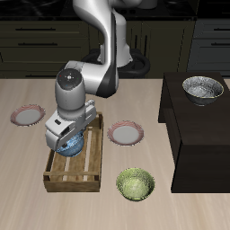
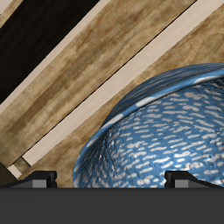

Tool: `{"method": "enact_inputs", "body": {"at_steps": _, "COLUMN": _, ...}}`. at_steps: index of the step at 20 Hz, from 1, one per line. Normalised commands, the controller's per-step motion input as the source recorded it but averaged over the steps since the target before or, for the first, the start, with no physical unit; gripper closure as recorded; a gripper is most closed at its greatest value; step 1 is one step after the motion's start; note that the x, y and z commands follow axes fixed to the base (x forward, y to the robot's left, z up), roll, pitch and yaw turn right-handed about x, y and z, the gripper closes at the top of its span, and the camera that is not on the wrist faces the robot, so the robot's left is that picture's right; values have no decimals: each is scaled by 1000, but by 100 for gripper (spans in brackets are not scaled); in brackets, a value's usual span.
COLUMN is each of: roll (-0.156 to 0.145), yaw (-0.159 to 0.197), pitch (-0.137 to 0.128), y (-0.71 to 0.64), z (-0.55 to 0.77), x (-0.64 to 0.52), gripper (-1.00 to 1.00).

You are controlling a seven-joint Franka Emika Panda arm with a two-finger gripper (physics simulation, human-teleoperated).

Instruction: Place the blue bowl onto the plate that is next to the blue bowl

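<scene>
Blue bowl (image 1: pixel 72 144), speckled with lighter marks inside, sits in a slatted wooden tray (image 1: pixel 56 177) on a pale wooden table (image 1: pixel 27 202). It lies at the tray's back end, the end nearer the robot's base, and is mostly covered from above by the gripper (image 1: pixel 70 137). In the wrist view the bowl (image 2: pixel 162 131) fills much of the frame, very close to the camera, with the tray's (image 2: pixel 79 66) light and dark slats running diagonally beside it. Two dark finger (image 2: pixel 37 181) tips show at the frame's edge, set wide apart, one beside the bowl's rim and one over its inside; whether they touch the bowl cannot be told.

Just beside the tray lies the plate (image 1: pixel 125 134), small and flat, whitish with a pink-red rim. A second, matching plate (image 1: pixel 27 115) lies on the tray's other side. An olive-green bowl (image 1: pixel 135 184) rests near the table's front edge. A grey-white patterned bowl (image 1: pixel 203 89) stands on a dark raised block (image 1: pixel 193 135).
</scene>
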Motion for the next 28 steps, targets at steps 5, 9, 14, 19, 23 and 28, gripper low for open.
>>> {"method": "enact_inputs", "body": {"at_steps": 5, "roll": 29, "yaw": -37, "pitch": 9, "y": 70, "z": -76, "x": 51, "gripper": 100}}
{"method": "enact_inputs", "body": {"at_steps": 9, "roll": 44, "yaw": -5, "pitch": -12, "y": 242, "z": -29, "x": 81, "gripper": 100}}
{"method": "enact_inputs", "body": {"at_steps": 14, "roll": 50, "yaw": -17, "pitch": -29, "y": 216, "z": 127, "x": 40, "gripper": 100}}
{"method": "enact_inputs", "body": {"at_steps": 19, "roll": 20, "yaw": -15, "pitch": -25, "y": 127, "z": 149, "x": 74, "gripper": 100}}
{"method": "enact_inputs", "body": {"at_steps": 23, "roll": 0, "yaw": -12, "pitch": -22, "y": 71, "z": 128, "x": -38, "gripper": 100}}
{"method": "enact_inputs", "body": {"at_steps": 28, "roll": -48, "yaw": -67, "pitch": -35, "y": -95, "z": 216, "x": -142, "gripper": 100}}
